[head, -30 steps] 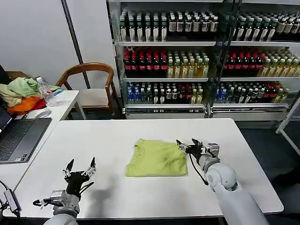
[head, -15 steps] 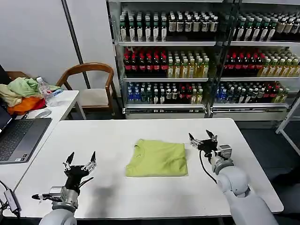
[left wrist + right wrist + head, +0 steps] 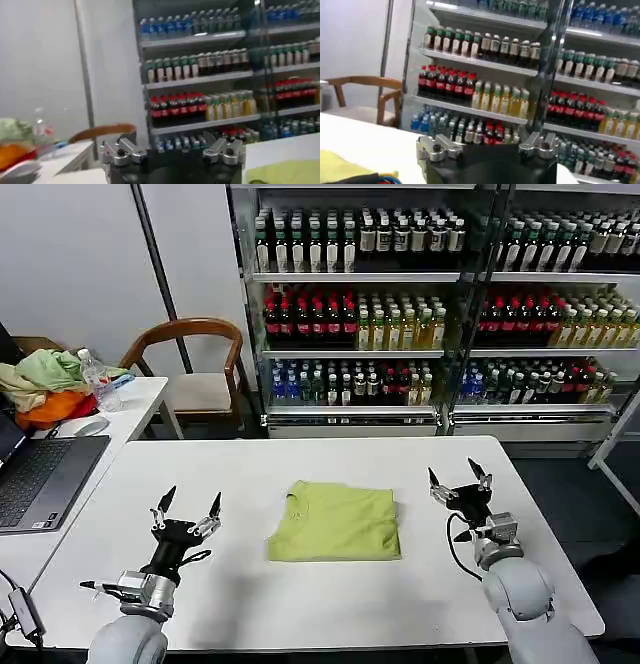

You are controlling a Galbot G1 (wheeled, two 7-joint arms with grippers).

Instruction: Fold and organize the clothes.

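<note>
The lime yellow-green T-shirt lies folded into a neat rectangle at the middle of the white table, its ribbed collar at the far left corner. A corner of it shows in the left wrist view and in the right wrist view. My left gripper is raised above the table to the left of the shirt, fingers spread open and pointing level toward the shelves, holding nothing. To the right of the shirt my right gripper is also raised, open and empty.
A laptop sits on the side table at the left, with a heap of pale green and orange garments and a water bottle behind it. A wooden chair and drink shelves stand beyond the table.
My right gripper has drawn away from the shirt's right edge, moving right and lifting. The left gripper has risen and shifted slightly right. The shirt has stayed put.
</note>
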